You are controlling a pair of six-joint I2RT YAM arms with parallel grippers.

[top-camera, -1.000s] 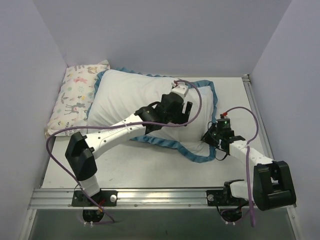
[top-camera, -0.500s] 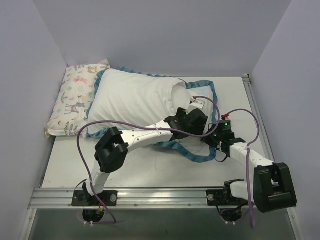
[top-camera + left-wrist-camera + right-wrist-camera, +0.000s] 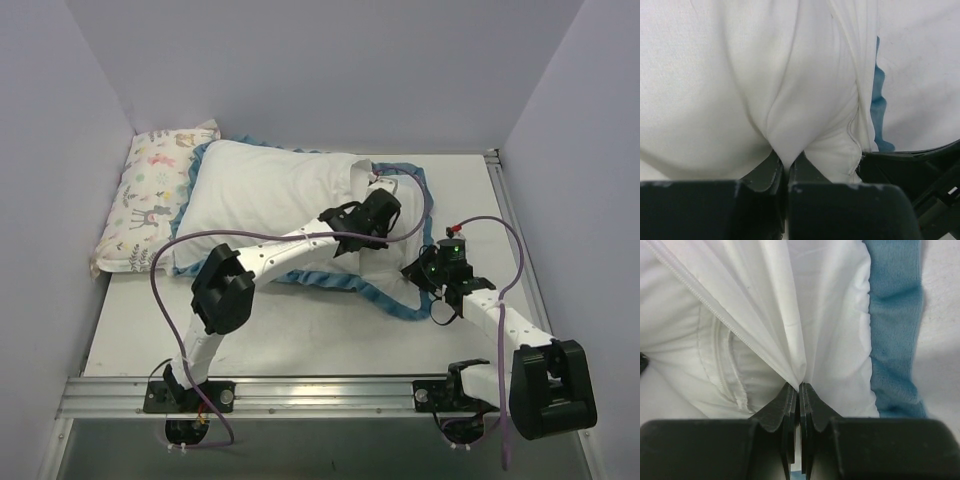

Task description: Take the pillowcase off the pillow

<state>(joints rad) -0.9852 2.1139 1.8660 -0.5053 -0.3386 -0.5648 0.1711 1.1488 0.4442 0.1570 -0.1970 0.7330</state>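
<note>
1. Lying across the far half of the table (image 3: 300,340), the pillow (image 3: 265,200) runs its long axis left to right, plump and plain white, with the small printed pillow (image 3: 150,195) just beside its left end
2. Around it sits the pillowcase (image 3: 375,292); blue ruffle shows along the far-left edge, round the right end and along the near edge, and a flat white flap trails off to the near right
3. So the pillow's bulk lies to the left of both grippers, and the slack case lies right and near; by my read, the coming pull has to split them along that long axis
4. The left gripper (image 3: 376,198) is the closer one, right at the pillow's right end
5. The right gripper (image 3: 418,268) is at the case's near-right corner, well clear of the bulk
6. Left wrist view: the left gripper (image 3: 788,167) is clenched on a white fold (image 3: 785,135), and I cannot tell whether it is pillow skin or case lining
7. Right wrist view: the right gripper (image 3: 799,390) is pinched tight on the pillowcase's white inner cloth, blue trim (image 3: 895,340) just beside it
</note>
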